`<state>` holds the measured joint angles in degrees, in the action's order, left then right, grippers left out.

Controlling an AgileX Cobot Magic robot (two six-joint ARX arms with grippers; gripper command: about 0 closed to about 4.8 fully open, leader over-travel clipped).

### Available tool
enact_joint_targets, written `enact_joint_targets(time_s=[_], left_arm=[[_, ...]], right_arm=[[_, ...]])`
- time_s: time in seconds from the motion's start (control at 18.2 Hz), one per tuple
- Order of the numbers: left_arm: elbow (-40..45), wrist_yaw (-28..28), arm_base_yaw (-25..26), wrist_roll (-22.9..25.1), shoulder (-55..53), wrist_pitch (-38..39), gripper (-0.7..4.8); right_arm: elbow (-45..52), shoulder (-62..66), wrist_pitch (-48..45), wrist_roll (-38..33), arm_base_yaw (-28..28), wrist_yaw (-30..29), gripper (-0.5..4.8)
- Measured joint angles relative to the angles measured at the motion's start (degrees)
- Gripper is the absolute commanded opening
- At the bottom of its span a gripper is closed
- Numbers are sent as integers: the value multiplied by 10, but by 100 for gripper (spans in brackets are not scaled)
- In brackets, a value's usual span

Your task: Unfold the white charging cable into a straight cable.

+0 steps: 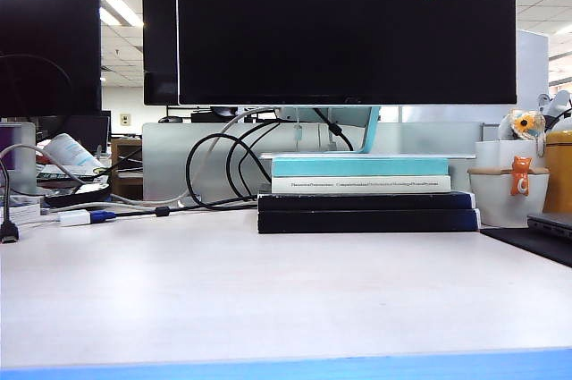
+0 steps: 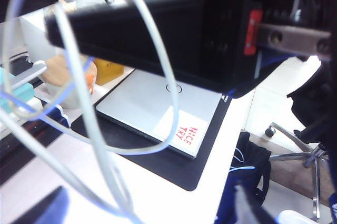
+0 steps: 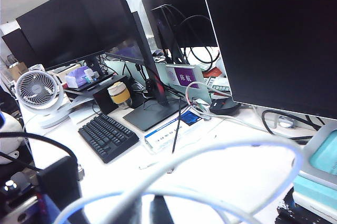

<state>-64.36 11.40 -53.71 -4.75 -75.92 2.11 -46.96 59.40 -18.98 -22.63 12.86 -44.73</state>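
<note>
In the left wrist view the white charging cable (image 2: 79, 103) is looping across the frame's left half — the left gripper's jaws are standing wide, presumably readying a second grasp. The right gripper is closed, apparently holding it aloft.

An office — ceiling panel lights (image 1: 122, 11), white desk (image 1: 268, 291), black monitors (image 1: 346, 27) — brightly lit.

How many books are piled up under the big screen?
4, all in one stack: the teal book on top, the white book under it, then the upper black book and the lower black book. More could hide behind.
</note>
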Motion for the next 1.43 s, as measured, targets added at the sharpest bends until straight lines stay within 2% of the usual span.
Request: enact_joint_targets(time_s=[0.05,0.11,0.27,0.38,0.49,0.77,0.93,0.99,1.04,1.1,1.26,1.43], left_arm=[[0,-11,-2,1,-1,-4,141],[0,-26,-3,2,-2,-7,141],[0,-27,-3,4,-2,-7,49],[0,-26,-3,13,-2,-6,47],[0,-25,-3,15,-2,-6,-6],[0,-3,-3,37,-2,-4,-6],[0,-50,-3,78,24,12,-6],[0,-73,-2,92,38,13,-6],[0,-92,3,106,54,19,-6],[0,-114,16,120,80,28,-6],[0,-169,50,145,131,55,-6],[0,-179,92,155,169,68,-6]], right_arm=[[0,0,0,0,0,0,-8],[0,0,0,1,0,1,-8],[0,0,0,6,0,13,-8],[0,0,0,10,0,15,-8],[0,0,1,18,0,20,-8],[0,0,61,73,0,51,-8],[0,0,134,106,0,52,-3],[0,1,154,107,0,53,37],[0,1,173,107,0,53,166],[0,0,197,110,0,53,230],[0,0,236,110,0,54,235],[0,0,245,110,0,56,235]])
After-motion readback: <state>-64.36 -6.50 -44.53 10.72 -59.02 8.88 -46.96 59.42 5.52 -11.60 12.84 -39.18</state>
